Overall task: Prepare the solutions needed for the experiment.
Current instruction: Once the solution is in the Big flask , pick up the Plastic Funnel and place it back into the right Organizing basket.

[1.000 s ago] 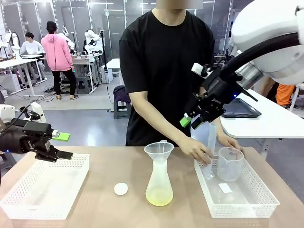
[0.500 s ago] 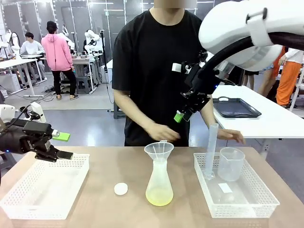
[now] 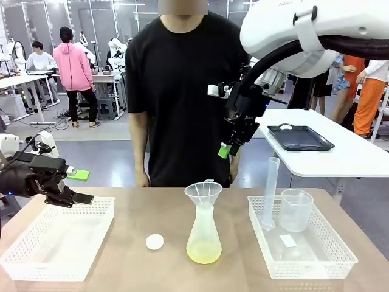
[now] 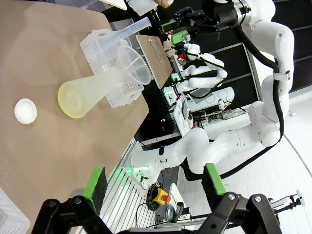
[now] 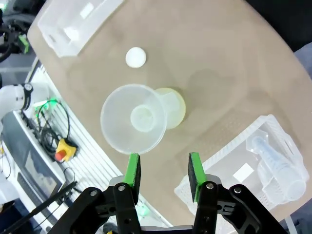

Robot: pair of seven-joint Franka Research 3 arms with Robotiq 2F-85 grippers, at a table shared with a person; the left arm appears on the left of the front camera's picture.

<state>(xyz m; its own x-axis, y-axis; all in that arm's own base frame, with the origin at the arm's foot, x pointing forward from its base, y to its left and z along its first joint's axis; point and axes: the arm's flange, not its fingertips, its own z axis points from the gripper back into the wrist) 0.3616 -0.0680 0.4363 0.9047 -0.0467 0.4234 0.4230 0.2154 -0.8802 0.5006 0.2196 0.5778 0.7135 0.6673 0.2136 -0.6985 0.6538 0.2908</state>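
Judging by the shallow yellow solution [image 3: 203, 254] in the 1 flask [image 3: 203, 228] midway along the bench [image 3: 140, 216], with 1 funnel [image 3: 203, 191] on top and 1 white cap [image 3: 155, 241] beside, preparation looks partly done. 2 baskets flank it: the left basket [image 3: 42, 267], and the right basket [image 3: 313, 267] holding 1 cylinder [image 3: 270, 188] and 1 beaker [image 3: 295, 210]. Left tool [image 3: 81, 187] and right tool [image 3: 230, 146] both stand open, holding nothing.

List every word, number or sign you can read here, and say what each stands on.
Nothing is readable.
Small print atop the right arm's white shell: too small to read.
White label in the right basket: blurred, looks blank.
Measuring cylinder: scale marks, if any, too faint.
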